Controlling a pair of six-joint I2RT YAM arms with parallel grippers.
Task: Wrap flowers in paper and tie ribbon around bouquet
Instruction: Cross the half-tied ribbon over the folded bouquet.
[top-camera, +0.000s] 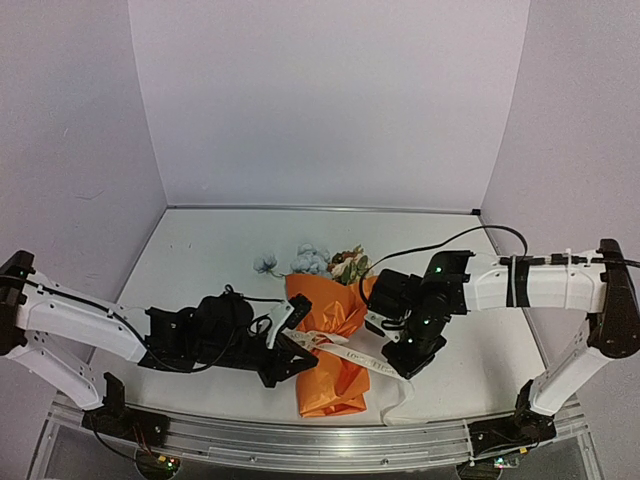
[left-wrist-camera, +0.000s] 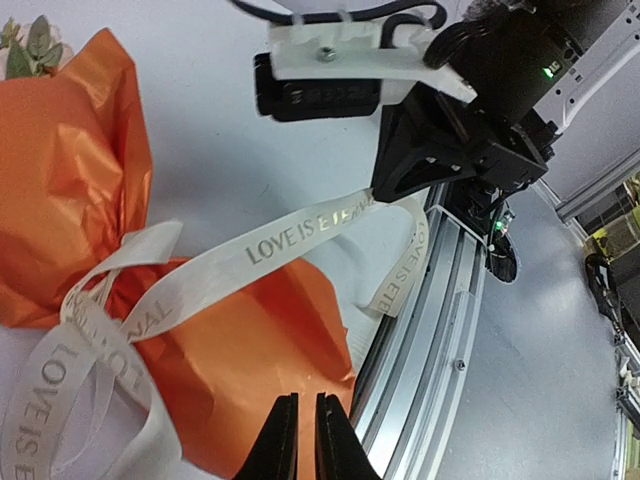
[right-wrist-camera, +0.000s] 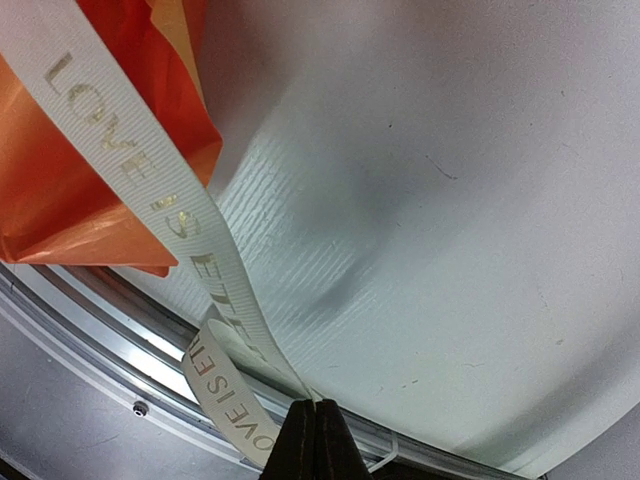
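Note:
The bouquet (top-camera: 331, 345) lies on the table as an orange paper (left-wrist-camera: 70, 190) cone, its narrow end toward the front rail. The flowers (top-camera: 318, 262), pale blue and brown-cream blooms, show at its wide far end. A white lettered ribbon (left-wrist-camera: 300, 235) is looped round the cone's waist. One strand runs taut to my right gripper (right-wrist-camera: 317, 405), which is shut on the ribbon (right-wrist-camera: 150, 200) just right of the cone; a loose tail curls below it. My left gripper (left-wrist-camera: 307, 425) hovers over the cone's lower part, jaws a narrow gap apart with nothing between them.
An aluminium rail (left-wrist-camera: 440, 330) runs along the table's front edge, right beside the cone's tip. The right arm's black wrist (left-wrist-camera: 480, 110) hangs close above the ribbon. Grey walls enclose the table on three sides.

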